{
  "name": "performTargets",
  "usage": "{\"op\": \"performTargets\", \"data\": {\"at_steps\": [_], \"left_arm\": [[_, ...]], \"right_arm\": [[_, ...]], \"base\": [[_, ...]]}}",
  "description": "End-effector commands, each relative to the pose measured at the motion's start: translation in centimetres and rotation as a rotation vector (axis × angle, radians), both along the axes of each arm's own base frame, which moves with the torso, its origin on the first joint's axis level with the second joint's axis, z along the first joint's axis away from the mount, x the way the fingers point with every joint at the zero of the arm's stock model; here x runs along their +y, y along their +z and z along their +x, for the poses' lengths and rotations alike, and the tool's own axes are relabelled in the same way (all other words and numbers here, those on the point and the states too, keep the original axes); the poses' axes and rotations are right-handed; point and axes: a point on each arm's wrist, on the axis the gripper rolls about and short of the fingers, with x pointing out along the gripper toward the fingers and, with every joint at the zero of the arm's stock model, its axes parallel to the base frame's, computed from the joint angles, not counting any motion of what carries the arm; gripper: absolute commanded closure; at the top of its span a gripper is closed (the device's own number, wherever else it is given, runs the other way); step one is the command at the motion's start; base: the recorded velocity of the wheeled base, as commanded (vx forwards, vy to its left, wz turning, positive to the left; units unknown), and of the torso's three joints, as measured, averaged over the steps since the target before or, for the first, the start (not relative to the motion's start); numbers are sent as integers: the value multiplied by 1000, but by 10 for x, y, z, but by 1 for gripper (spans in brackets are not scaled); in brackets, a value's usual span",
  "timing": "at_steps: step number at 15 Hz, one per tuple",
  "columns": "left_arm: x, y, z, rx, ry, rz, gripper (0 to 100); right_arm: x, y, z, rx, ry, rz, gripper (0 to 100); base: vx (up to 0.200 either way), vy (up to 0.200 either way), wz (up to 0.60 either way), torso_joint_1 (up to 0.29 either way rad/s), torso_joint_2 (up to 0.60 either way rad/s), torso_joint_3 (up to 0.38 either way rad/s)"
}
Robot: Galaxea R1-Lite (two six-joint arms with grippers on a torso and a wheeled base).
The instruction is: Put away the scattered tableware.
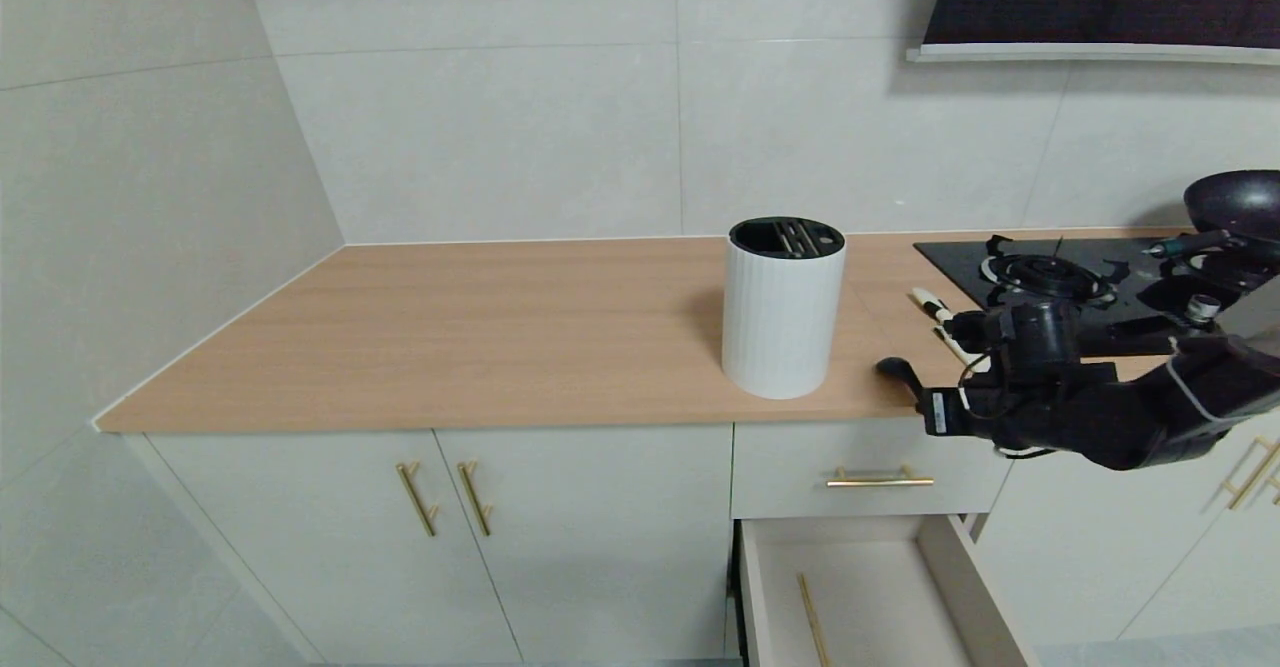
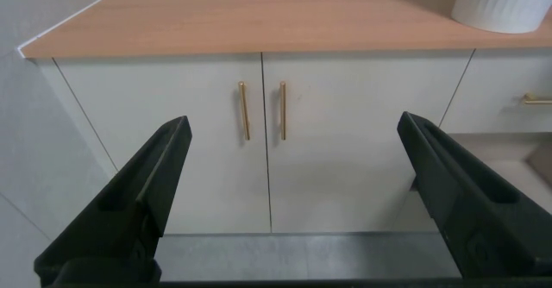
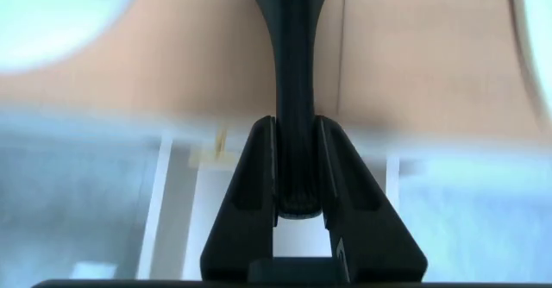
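Observation:
My right gripper (image 1: 935, 407) hovers at the counter's front edge, right of the white holder, and is shut on the handle of a black utensil (image 1: 896, 370). In the right wrist view the fingers (image 3: 250, 163) clamp that black utensil (image 3: 293, 55), which sticks out over the wooden counter (image 3: 405, 55). A white ribbed utensil holder (image 1: 783, 307) with a black slotted top stands on the counter (image 1: 500, 337). A white-handled utensil (image 1: 935, 309) lies on the counter beside the stove. My left gripper (image 2: 293, 210) is open, low down, facing the cabinet doors (image 2: 354, 141).
Below the counter a drawer (image 1: 940, 572) stands pulled out, with a thin gold stick (image 1: 812, 617) inside. A black gas stove (image 1: 1060, 272) and a dark wok (image 1: 1235, 202) are at the right. Gold handles (image 1: 440, 497) stick out from the cabinet doors.

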Motion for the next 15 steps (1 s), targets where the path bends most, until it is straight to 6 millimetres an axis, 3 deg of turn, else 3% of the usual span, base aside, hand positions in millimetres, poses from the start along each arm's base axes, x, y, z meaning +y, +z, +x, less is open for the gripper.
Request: {"op": "performTargets", "data": {"at_steps": [1,4,7,10,15], "left_arm": [[0,0,0,0,0,0,0],[0,0,0,0,0,0,0],[0,0,0,0,0,0,0],[0,0,0,0,1,0,0],[0,0,0,0,0,0,0]], "right_arm": [[-3,26,-45,-20,-6,19,100],[-6,43,-93,-71,3,70,100],[1,40,-124,-89,39,102,100],[2,30,-139,-78,63,96,100],[10,20,-145,-35,119,83,100]], "base": [[0,0,0,0,0,0],[0,0,0,0,0,0],[0,0,0,0,0,0],[0,0,0,0,0,0],[0,0,0,0,0,0]]}}
